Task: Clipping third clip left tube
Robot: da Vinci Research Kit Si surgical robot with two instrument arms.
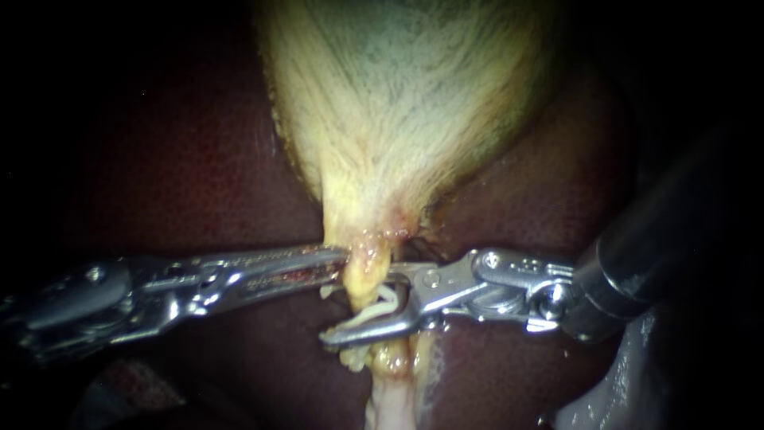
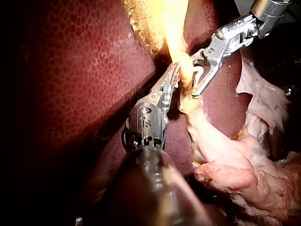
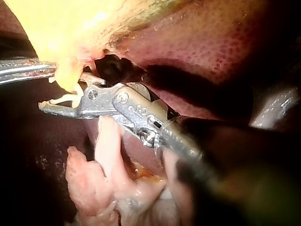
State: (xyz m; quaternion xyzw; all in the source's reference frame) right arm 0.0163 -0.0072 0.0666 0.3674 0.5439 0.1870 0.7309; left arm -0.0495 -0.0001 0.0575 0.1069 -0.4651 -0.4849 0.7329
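- The pale yellow-white, tapering gallbladder [image 1: 398, 95] lies on the dark red liver [image 1: 183, 175] and narrows into a thin yellowish tube [image 1: 368, 275].
- The silver metal left instrument [image 1: 342, 259] has its jaws clamped on that tube just under the gallbladder's neck.
- The silver metal right instrument [image 1: 358, 306] holds its jaws apart, straddling the tube just below.
- A small white clip [image 1: 374, 312] sits between the right jaws, against the tube.

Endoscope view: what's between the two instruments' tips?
A yellowish tube below the gallbladder; the right instrument's open jaws straddle it. The endoscope view shows it.
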